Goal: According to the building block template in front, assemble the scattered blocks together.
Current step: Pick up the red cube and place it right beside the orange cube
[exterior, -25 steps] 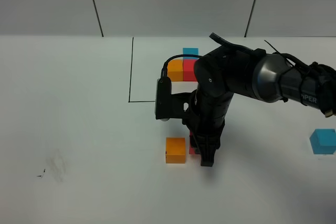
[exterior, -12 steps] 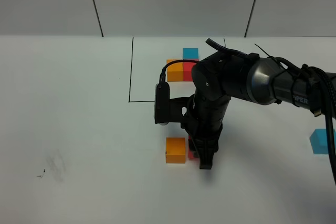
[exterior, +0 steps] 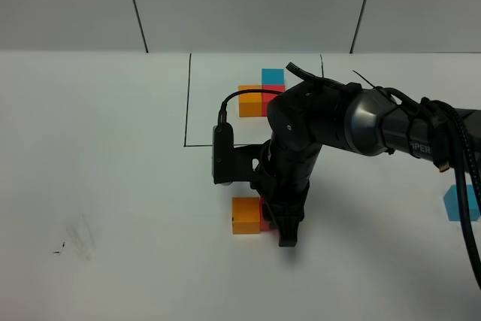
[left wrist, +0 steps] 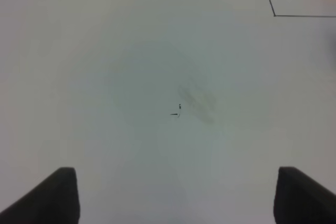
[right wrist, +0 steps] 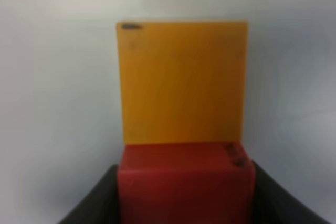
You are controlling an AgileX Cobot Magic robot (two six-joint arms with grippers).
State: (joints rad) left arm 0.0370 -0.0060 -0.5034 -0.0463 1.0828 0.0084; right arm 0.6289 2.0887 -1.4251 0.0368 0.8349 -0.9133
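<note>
- Right fingers [right wrist: 100,205] are closed narrowly on the red cube [right wrist: 184,182], one dark pad on each side face, holding it low on the white bench [exterior: 113,186].
- Red cube sits flush against the orange cube [right wrist: 182,82], with no gap showing in the wrist view. The grip appears meant to square the two up.
- Pairing mirrors the template [exterior: 261,100] at the far side of the bench, partly framed by thin black lines [exterior: 186,99]. There, orange and red stand side by side with blue behind the red.
- Right arm reaches across the middle of the bench for this work, and its bulk hides most of the red cube from the high camera. Only a sliver shows beside the orange.
- Blue cube [exterior: 460,202], the last loose piece, lies well apart at the right edge of the bench. By the template it belongs against the far face of the red one.
- Left fingers [left wrist: 58,198] stand wide apart with nothing between them over a faintly scuffed patch of bench. They are well away from the build, likely to keep out of the way.
- Two of the three cubes appear joined, so the likely next concern is letting go without nudging the pair.
</note>
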